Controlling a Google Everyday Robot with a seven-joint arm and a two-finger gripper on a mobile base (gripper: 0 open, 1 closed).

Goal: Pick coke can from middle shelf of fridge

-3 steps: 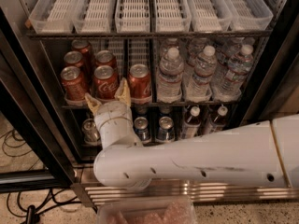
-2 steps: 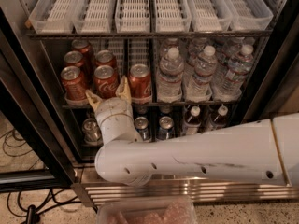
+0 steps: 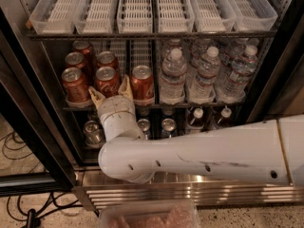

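Inside the fridge, red cans fill the left of the middle shelf. The gripper sits at the shelf's near edge. Its jaws are open, 1 finger on either side of the front coke can. Water bottles stand to the right.

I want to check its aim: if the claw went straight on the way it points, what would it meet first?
Probably the front coke can on the middle shelf: the open claw points at it, one finger either side. Depth is unclear from this view.
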